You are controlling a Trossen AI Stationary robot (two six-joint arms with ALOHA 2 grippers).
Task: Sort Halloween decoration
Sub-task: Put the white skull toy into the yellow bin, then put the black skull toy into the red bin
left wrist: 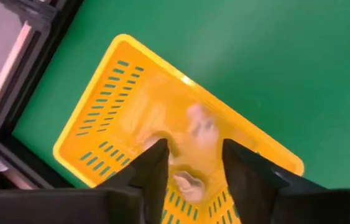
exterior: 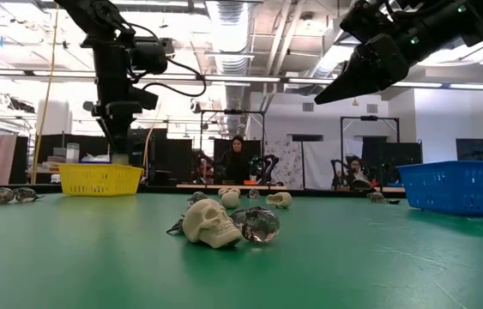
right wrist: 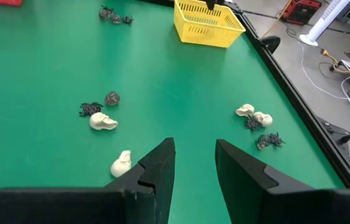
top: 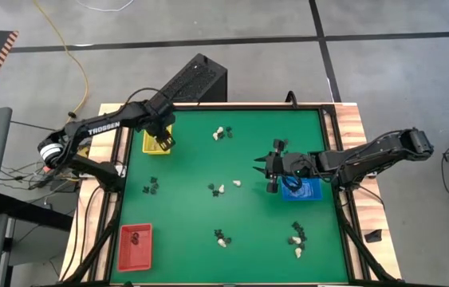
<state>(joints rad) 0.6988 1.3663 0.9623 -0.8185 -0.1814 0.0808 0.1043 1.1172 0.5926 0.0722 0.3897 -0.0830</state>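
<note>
Small whitish skulls and black spiders lie scattered on the green mat in little groups: skull [exterior: 207, 223], skull [right wrist: 103, 121], skull [right wrist: 121, 163], spider [right wrist: 89, 109], a group [top: 221, 133], a group [top: 297, 239]. My left gripper [left wrist: 193, 163] is open, pointing down just above the yellow tray [top: 157, 142]; whitish pieces [left wrist: 199, 121] lie inside that tray. My right gripper [right wrist: 194, 158] is open and raised over the mat [top: 265, 167], beside the blue tray [top: 308, 191], with skulls ahead of it.
A red tray [top: 135, 243] sits at the mat's near left corner, with something small in it. A raised dark frame [top: 332, 159] borders the mat. Open green mat lies between the groups. People sit in the room beyond the table [exterior: 238, 154].
</note>
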